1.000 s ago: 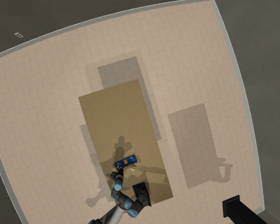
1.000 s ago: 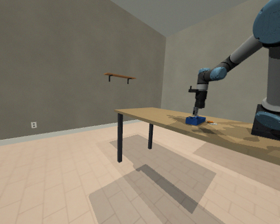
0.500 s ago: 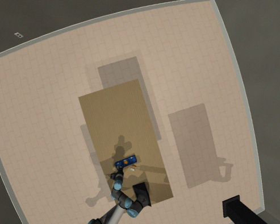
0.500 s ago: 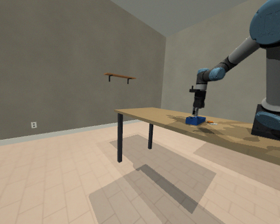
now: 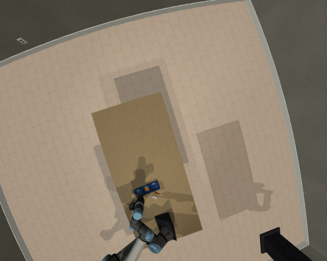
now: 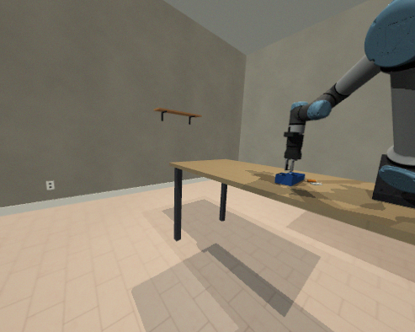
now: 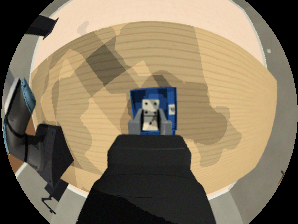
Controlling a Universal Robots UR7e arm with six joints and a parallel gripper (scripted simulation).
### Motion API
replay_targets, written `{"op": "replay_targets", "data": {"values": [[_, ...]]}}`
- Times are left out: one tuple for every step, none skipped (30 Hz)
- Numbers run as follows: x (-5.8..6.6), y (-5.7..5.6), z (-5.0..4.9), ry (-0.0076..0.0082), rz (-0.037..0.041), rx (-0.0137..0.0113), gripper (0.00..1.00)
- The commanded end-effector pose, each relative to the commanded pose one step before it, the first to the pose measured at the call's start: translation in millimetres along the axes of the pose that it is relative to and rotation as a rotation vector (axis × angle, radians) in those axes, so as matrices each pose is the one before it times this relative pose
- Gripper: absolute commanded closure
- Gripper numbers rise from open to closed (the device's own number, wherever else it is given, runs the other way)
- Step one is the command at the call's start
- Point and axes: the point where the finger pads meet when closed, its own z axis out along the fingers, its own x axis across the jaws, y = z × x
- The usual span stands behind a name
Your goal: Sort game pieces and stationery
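A long blue bin with two compartments [image 5: 146,187] stands on the wooden table near the robot's end, and also shows in the side view [image 6: 289,178]. Something orange [image 5: 147,189] lies inside it. I cannot read the bin letters. My gripper [image 7: 150,114] hangs straight down over one end compartment of the bin and shows just above the bin in the side view [image 6: 292,168]. It is shut on a small white piece with dark spots, like a domino [image 7: 152,111]. A small orange thing [image 5: 157,193] and a small white thing [image 5: 154,197] lie on the table beside the bin.
The robot's black base [image 5: 165,225] stands at the table's near end, close behind the bin. The table's long edges [image 6: 222,174] lie on either side. A dark box [image 5: 271,240] stands on the floor at the right.
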Motion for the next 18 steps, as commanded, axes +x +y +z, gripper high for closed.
{"op": "replay_targets", "data": {"values": [[0.30,0.00,-0.472,-0.00764,-0.08636,0.01148,0.51],[0.00,0.00,0.000,0.00000,0.00000,0.00000,0.51],[0.00,0.00,0.000,0.00000,0.00000,0.00000,0.51],[-0.01,0.02,-0.018,-0.00001,0.00000,0.00000,0.51],[0.00,0.02,-0.004,0.00000,0.00000,0.00000,0.51],[0.00,0.02,-0.003,0.00000,0.00000,0.00000,0.51],[0.00,0.02,-0.003,0.00000,0.00000,0.00000,0.51],[0.00,0.03,-0.002,0.00000,0.00000,0.00000,0.51],[0.00,0.03,-0.002,0.00000,0.00000,0.00000,0.51],[0.02,-0.02,0.069,0.00004,0.00003,-0.00003,0.51],[0.00,0.04,-0.016,-0.00001,-0.00001,0.00000,0.51],[0.00,0.03,-0.013,-0.00001,0.00000,0.00000,0.51],[0.01,0.03,-0.009,0.00000,0.00000,0.00000,0.51],[0.01,0.03,-0.007,0.00000,0.00000,0.00000,0.51],[0.01,0.03,-0.006,0.00000,0.00000,0.00000,0.51],[-0.03,0.00,1.895,-0.00003,-0.00001,0.00002,0.51],[0.02,0.01,2.071,0.00002,0.00000,-0.00001,0.51],[0.00,0.00,1.994,0.00000,0.00000,0.00000,0.51]]}}
